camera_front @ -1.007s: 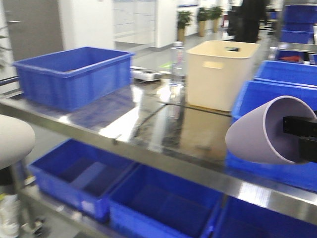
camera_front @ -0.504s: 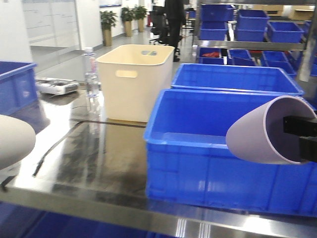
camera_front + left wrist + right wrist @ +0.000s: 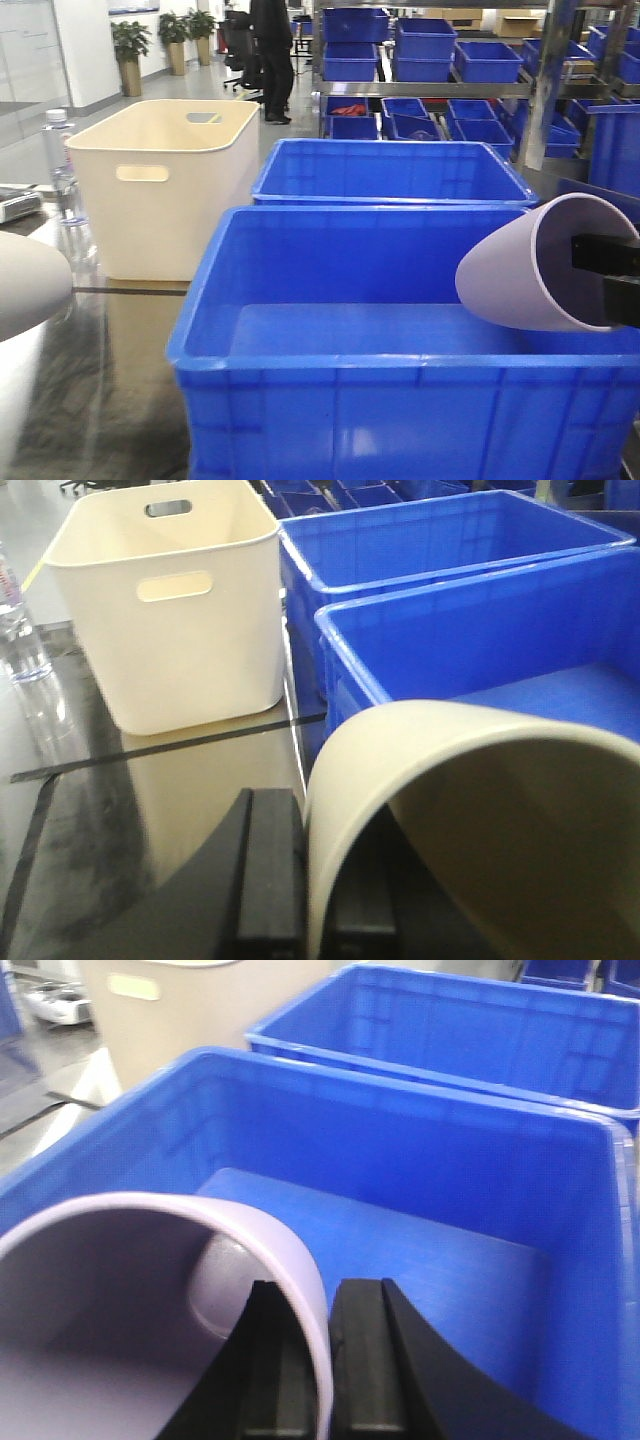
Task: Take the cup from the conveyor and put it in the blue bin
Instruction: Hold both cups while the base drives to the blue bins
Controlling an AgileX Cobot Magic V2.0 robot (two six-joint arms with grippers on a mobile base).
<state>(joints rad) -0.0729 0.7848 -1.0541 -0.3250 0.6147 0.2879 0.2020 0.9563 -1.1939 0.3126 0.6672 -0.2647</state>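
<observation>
Jaws of the right gripper [image 3: 318,1305] are clamped on the rim of a lilac cup [image 3: 515,265], one finger inside and one outside, holding it on its side above the right part of the near blue bin [image 3: 330,400]. Jaws of the left gripper [image 3: 315,815] pinch the rim of a cream cup [image 3: 470,810] likewise, over the bench [image 3: 110,400] left of that bin, a cream tub [image 3: 165,190] standing behind.
</observation>
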